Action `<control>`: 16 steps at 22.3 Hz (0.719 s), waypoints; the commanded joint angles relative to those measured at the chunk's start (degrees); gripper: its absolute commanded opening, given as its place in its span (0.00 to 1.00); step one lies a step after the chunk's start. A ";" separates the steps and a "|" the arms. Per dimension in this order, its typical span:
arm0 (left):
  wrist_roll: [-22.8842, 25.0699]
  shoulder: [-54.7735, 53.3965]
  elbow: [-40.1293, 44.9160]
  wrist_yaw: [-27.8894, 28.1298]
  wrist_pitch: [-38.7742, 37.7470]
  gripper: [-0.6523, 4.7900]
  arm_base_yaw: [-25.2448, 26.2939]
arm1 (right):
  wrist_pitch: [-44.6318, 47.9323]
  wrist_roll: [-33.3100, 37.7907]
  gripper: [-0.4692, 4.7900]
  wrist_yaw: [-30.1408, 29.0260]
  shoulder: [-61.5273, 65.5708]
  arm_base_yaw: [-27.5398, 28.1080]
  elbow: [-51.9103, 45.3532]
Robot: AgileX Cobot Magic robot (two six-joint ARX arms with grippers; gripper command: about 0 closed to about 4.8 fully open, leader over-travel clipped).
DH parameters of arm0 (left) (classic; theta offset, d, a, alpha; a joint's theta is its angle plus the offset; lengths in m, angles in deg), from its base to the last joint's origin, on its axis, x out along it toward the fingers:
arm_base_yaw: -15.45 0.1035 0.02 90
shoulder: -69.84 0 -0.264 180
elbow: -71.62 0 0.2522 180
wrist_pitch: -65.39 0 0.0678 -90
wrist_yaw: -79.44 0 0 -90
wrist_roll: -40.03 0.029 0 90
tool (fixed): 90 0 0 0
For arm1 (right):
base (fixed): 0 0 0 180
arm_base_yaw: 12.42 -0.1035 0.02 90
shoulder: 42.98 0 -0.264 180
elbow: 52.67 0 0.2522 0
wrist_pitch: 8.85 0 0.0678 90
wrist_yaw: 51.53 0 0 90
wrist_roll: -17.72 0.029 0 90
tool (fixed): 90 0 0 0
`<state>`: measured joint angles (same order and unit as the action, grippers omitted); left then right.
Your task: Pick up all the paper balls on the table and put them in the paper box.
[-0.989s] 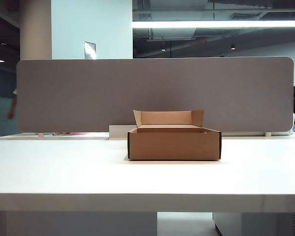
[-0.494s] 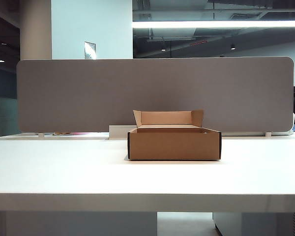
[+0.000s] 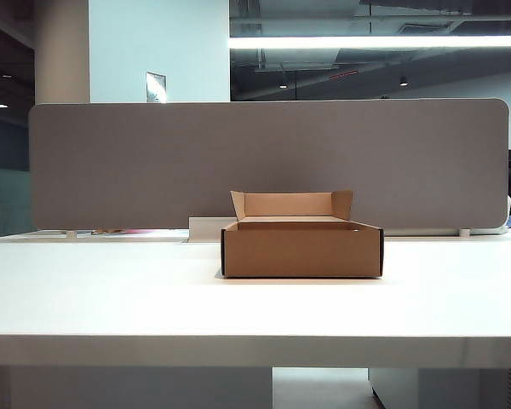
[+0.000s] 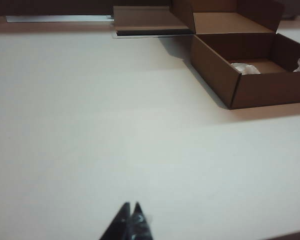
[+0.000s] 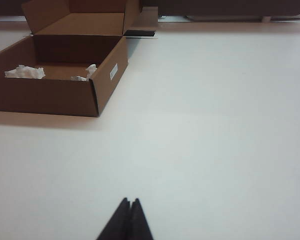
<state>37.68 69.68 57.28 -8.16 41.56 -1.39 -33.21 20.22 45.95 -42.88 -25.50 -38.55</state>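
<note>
Left gripper [image 4: 130,212] closed, empty, over bare table [image 4: 90,125], well apart from the paper box [image 4: 250,90]. Right gripper [image 5: 128,207] likewise closed, empty (box off to its far side). Paper balls [image 5: 25,72] lie inside the box, flap upright.

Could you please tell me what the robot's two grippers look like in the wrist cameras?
Only the fingertips show. The left gripper ends in two slim dark, pointed fingers with a slight sheen. The right gripper has the same tapering pair in matte black. No cables or markings are visible, and the arms are out of view.
</note>
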 commanded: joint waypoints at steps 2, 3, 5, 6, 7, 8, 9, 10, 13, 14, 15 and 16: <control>4.52 -0.07 0.13 0.52 -0.26 0.11 2.29 | 0.94 -0.17 0.08 0.13 -0.02 -0.07 -0.33; 5.77 -0.07 0.13 0.63 0.28 0.11 3.54 | 0.94 -0.17 0.08 0.13 0.00 -0.09 -0.33; 5.33 -0.07 0.13 0.61 1.55 0.11 5.81 | 0.92 -0.17 0.08 0.13 -0.04 -0.09 -0.33; 5.35 -0.07 0.13 0.68 2.51 0.11 6.78 | 0.92 -0.17 0.08 0.13 -0.04 -0.09 -0.33; 5.40 -0.07 0.13 1.05 3.58 0.11 7.96 | 0.92 -0.17 0.08 0.13 -0.04 -0.09 -0.33; 5.33 -0.07 0.13 1.57 4.26 0.11 9.01 | 0.94 -0.17 0.08 0.13 -0.04 -0.09 -0.33; 5.31 -0.07 0.13 1.64 4.61 0.11 11.26 | 0.92 -0.17 0.08 0.13 -0.04 -0.09 -0.33; 5.31 -0.07 0.13 1.64 4.59 0.11 12.33 | 0.92 -0.17 0.08 0.13 -0.04 -0.09 -0.33; 5.33 -0.07 0.15 1.68 4.55 0.11 17.51 | 0.92 -0.17 0.08 0.13 -0.04 -0.09 -0.33; 5.38 -0.07 0.15 1.84 4.50 0.11 17.79 | 0.94 -0.17 0.08 0.13 -0.04 -0.09 -0.33; 5.38 -0.07 0.15 2.78 4.44 0.11 17.46 | 0.92 -0.17 0.08 0.13 -0.04 -0.09 -0.33; 5.38 -0.07 0.15 2.80 4.44 0.11 17.11 | 0.92 -0.17 0.08 0.13 -0.04 -0.09 -0.33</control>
<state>43.01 69.68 57.59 -5.78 45.39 15.99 -33.18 20.22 45.95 -42.88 -25.50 -38.55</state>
